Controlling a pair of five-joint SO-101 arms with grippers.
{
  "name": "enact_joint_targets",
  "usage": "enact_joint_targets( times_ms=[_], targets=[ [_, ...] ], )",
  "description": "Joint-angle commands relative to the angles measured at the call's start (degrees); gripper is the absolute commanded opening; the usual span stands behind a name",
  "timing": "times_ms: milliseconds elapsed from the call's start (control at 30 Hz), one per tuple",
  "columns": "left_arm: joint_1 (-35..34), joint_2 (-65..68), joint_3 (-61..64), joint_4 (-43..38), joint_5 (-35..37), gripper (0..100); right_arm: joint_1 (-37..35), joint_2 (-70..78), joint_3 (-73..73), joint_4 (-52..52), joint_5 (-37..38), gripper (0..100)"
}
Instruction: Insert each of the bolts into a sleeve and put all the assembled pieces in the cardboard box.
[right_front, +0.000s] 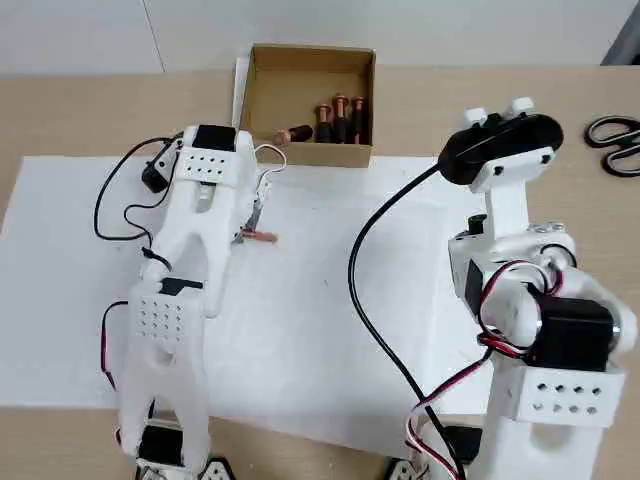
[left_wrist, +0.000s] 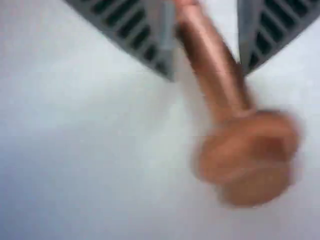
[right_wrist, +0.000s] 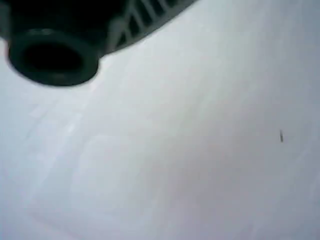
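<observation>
A copper bolt (left_wrist: 220, 95) is held by its shank in my left gripper (left_wrist: 207, 72), its wide head (left_wrist: 245, 155) sticking out past the ribbed fingers, just above the white sheet. From above, the left gripper (right_front: 252, 228) and bolt (right_front: 263, 237) sit a little in front of the cardboard box (right_front: 258, 95), which holds several assembled copper and black pieces (right_front: 340, 122). My right gripper (right_wrist: 65, 30) is shut on a black sleeve (right_wrist: 52, 60), whose open end faces the camera above the sheet. The right arm (right_front: 500, 150) stands folded at the right side.
A white paper sheet (right_front: 330, 330) covers most of the wooden table. Scissors (right_front: 618, 143) lie at the far right edge. Black cables trail from both arms over the sheet.
</observation>
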Motion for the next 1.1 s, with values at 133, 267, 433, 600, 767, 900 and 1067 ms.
enact_joint_targets(
  times_ms=[133,267,433,600,767,900,1067],
  targets=[
    [0.2,-1.2,-2.3,0.1,-1.1,1,0.1,-1.2,-2.7,0.0,-0.7,0.4],
    [3.1,-1.2,-7.2,2.0,-13.0,1,0.1,-0.9,-2.7,-0.3,-0.7,0.4],
    [3.1,-1.2,-8.5,2.0,-32.9,1,0.1,-1.0,-2.7,-0.3,-0.7,0.4],
    [0.7,-1.2,-6.6,2.0,-54.5,1,0.2,-1.0,-2.7,-0.3,-0.7,0.4],
    [0.4,-1.2,-2.5,2.0,-68.0,1,0.2,-0.7,-2.7,-0.3,-0.7,0.4],
    [0.3,-1.2,-2.2,1.9,-68.3,5,0.2,-0.7,-2.7,-0.3,-0.7,0.4],
    [0.5,-1.1,-2.2,1.8,-70.9,12,0.2,-0.7,-2.7,-0.3,-0.7,0.4]
  ],
)
